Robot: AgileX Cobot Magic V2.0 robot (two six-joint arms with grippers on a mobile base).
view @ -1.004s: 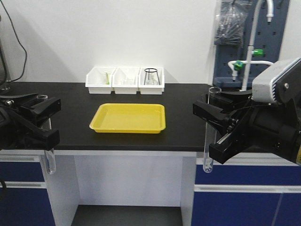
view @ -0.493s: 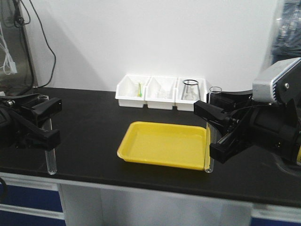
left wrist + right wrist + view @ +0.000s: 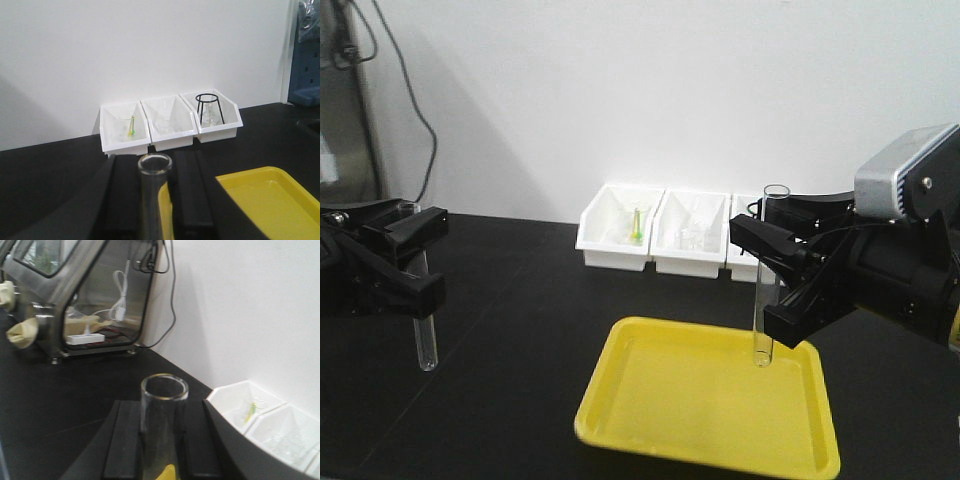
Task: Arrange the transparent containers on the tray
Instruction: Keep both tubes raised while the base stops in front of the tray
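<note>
The yellow tray (image 3: pixel 650 440) lies on the black bench, low and centre in the front view; its corner (image 3: pixel 280 200) also shows in the left wrist view. My right gripper (image 3: pixel 772 280) is shut on the longer test tube (image 3: pixel 764 300), held upright with its round bottom over the tray's back right part. That tube's open rim (image 3: pixel 164 387) stands between the black fingers. My left gripper (image 3: pixel 415 270) is shut on the shorter test tube (image 3: pixel 424 335), upright above the bench left of the tray; its rim (image 3: pixel 154 164) shows between the pads.
Three white bins (image 3: pixel 665 240) stand in a row against the back wall, behind the tray; the right one holds a glass flask (image 3: pixel 207 107) inside a black wire stand. A metal-framed glass enclosure (image 3: pixel 65 295) with cables sits on the bench far to the left.
The whole view has moved forward and left: tray and bins now appear larger and lower right. Both grippers kept their tubes; the right tube's bottom went from the tray's right rim to over its inside.
</note>
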